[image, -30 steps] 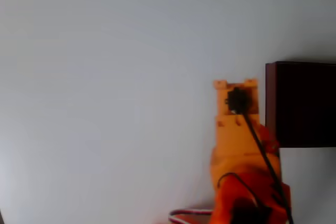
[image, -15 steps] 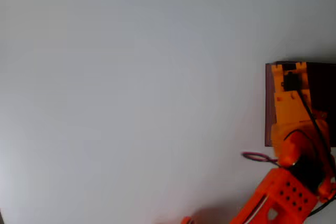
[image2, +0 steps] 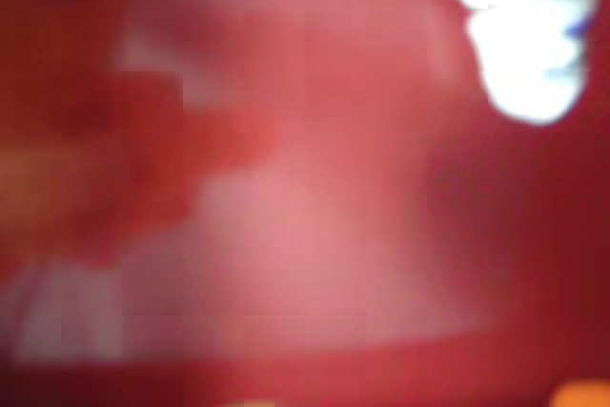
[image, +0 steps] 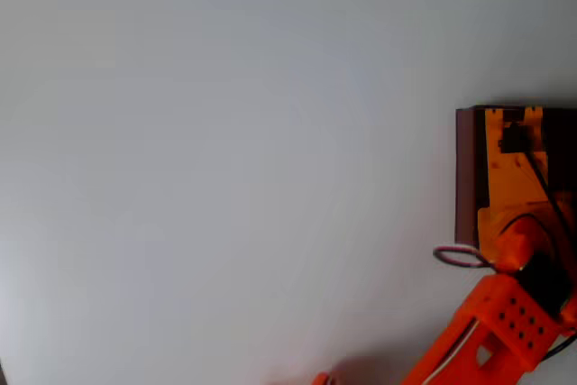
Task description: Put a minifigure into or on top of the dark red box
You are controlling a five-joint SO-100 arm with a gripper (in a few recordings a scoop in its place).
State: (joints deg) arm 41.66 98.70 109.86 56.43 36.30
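Observation:
At the right edge of the overhead view stands the dark red box. My orange gripper hangs over its inside, pointing to the box's far wall, and the wrist above hides its fingers. The wrist view is very blurred. It looks onto the box's red inner surface from close up. The white minifigure with small blue marks sits at the top right of that view. Whether the fingers hold it I cannot tell.
A wide bare white table takes up the left and middle of the overhead view. The orange arm reaches in from the bottom right, with a cable loop beside the box's near left corner.
The arm swung right from beside the box's left wall to over its inside, then shifted a little further right.

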